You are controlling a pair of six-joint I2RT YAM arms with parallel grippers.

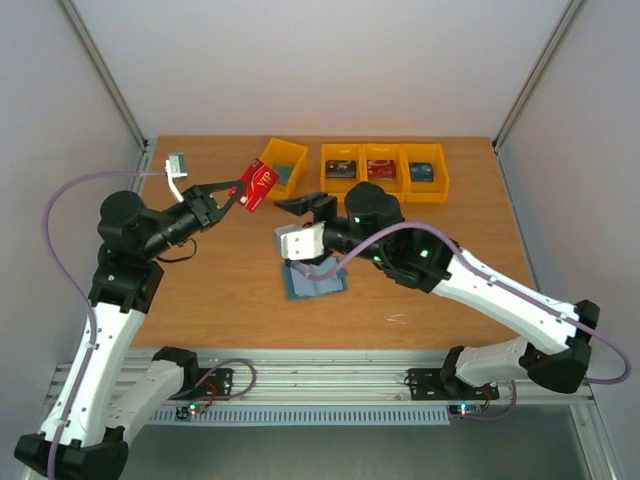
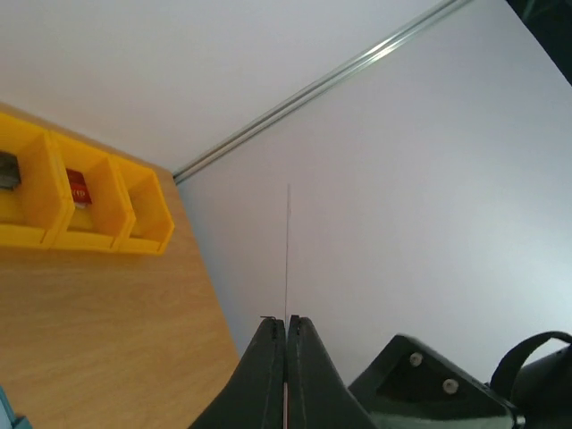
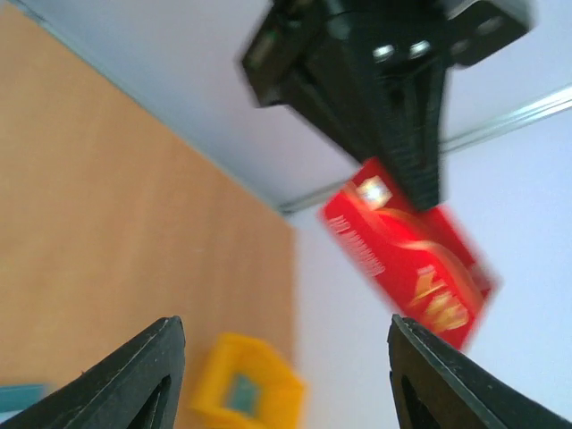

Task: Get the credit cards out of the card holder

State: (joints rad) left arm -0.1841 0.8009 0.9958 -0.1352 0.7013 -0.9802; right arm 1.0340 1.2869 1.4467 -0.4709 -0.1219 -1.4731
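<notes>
My left hand [image 1: 238, 192] is clamped tight on a red credit card [image 1: 259, 186], lifted above the desk [image 1: 220, 300]. My right hand [image 1: 298, 205] gapes wide, empty, near that card. The card holder [image 1: 316, 283] lies on the desk under my right wrist.

The top view looks down from high behind the near edge over the whole counter [image 1: 200, 300]. The left wrist view looks close along the left hand [image 2: 286, 320] towards the yellow bins [image 2: 80, 206]; the right wrist view faces the red card [image 3: 407, 259], seen from the side
</notes>
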